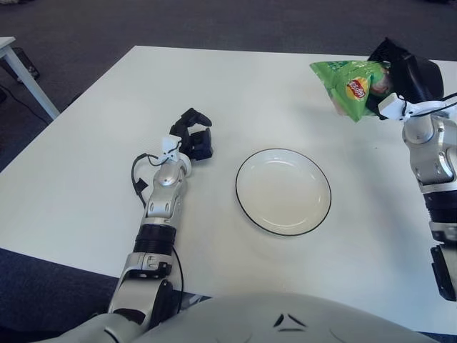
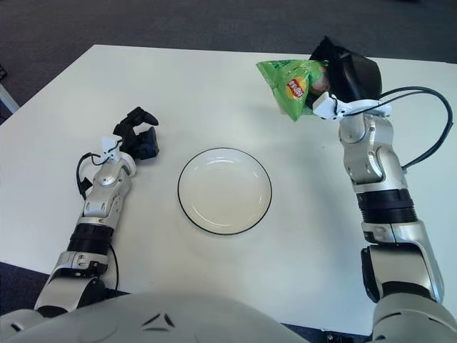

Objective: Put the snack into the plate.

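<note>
A green snack bag [image 1: 344, 87] hangs in the air above the table's far right part, and my right hand [image 1: 397, 75] is shut on its right end. The bag [image 2: 291, 84] is up and to the right of the white plate [image 1: 283, 191], which has a dark rim and holds nothing. The plate [image 2: 225, 191] lies flat near the table's middle. My left hand [image 1: 193, 136] shows to the left of the plate, fingers curled and holding nothing.
The white table [image 1: 86, 171] carries only the plate. Its left edge drops to dark carpet, where a white table leg [image 1: 25, 82] stands at the far left. A black cable [image 2: 428, 128] loops off my right forearm.
</note>
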Controlling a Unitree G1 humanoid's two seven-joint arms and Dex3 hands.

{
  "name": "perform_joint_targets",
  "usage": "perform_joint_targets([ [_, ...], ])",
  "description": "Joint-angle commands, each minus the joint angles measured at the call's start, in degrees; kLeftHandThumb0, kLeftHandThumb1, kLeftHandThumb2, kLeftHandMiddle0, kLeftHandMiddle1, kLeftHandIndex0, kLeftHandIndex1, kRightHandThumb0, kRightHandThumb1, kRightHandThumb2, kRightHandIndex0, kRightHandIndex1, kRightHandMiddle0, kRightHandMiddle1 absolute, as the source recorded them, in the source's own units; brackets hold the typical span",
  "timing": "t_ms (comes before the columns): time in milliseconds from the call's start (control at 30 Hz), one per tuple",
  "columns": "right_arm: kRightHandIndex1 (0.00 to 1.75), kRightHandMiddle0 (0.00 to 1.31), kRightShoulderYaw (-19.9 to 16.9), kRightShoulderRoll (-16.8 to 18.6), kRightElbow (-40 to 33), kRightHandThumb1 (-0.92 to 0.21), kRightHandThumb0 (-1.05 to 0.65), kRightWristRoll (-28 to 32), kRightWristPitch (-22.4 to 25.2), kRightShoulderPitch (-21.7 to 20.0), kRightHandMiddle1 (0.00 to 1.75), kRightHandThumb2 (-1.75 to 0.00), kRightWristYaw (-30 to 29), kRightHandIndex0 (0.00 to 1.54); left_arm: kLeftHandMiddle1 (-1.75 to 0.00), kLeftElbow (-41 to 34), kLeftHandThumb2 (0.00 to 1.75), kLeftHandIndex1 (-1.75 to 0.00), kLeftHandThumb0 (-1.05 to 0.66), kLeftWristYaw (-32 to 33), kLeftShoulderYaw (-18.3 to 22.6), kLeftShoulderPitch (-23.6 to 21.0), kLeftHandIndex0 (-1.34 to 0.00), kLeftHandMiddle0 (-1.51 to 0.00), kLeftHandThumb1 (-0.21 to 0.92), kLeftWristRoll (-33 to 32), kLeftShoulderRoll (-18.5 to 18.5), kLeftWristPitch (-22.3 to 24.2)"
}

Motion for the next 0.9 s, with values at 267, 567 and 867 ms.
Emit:
perform_joint_targets([
  [267,1.75,0.61,-0.6,2.2,-7.5,-0.02,0.00,-1.4,-2.2,-1.1,1.75,-1.66,0.8,0.82,-1.75,5.2,1.30,-1.75,-0.48,-0.8,-0.1,5.2,-0.61,-1.23,0.32,0.1,-1.0,-0.7],
  [567,1.71,0.60,0.0,3.5,-16.5,-0.03,0.00,1.8,-4.5,2.2,1.75,-1.64,6.6,0.84,-1.75,6.2,1.31,-1.75,-0.48,-1.3,0.0,4.7,-0.61,-1.24,0.32,-0.1,-1.1,-1.1],
  [867,1.72,0.57,1.1,6.6,-20.6,-0.06,0.00,5.0,-4.4,3.4,1.75,-1.61,12.1,0.81,-1.75,6.8,1.32,-1.75,-0.48,-1.2,0.1,4.3,-0.62,-1.24,0.31,-0.1,-1.2,-1.1],
])
